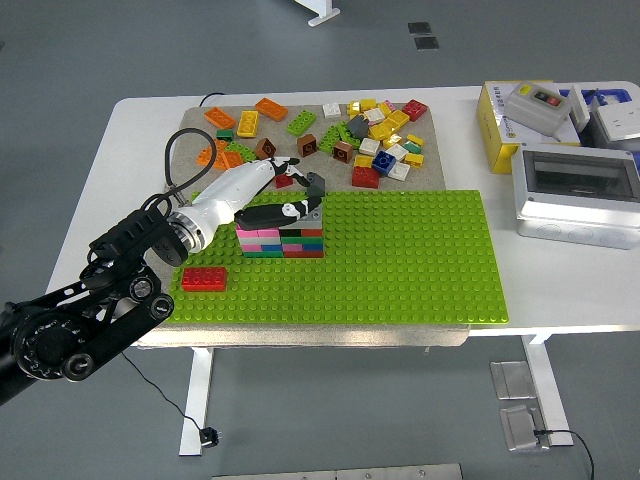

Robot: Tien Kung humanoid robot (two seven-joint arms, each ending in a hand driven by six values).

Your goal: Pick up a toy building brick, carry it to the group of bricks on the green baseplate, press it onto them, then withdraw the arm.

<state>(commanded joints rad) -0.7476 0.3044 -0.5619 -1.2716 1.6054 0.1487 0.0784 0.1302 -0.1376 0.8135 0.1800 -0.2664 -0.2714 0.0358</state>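
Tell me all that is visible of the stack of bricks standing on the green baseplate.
The stack of bricks is a small block of plastic studded bricks in layers: pink at the left, red, green, blue and dark ones at the right, grey on top. It stands upright on the left part of the green baseplate, near its far edge. The left hand lies over its top, fingers extended. A separate red brick sits apart, nearer the front-left corner.

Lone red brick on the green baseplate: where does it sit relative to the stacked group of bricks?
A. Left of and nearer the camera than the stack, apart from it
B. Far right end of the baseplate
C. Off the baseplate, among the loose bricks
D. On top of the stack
A: the red brick lies flat on the baseplate, clear of the stack, toward the near-left corner.
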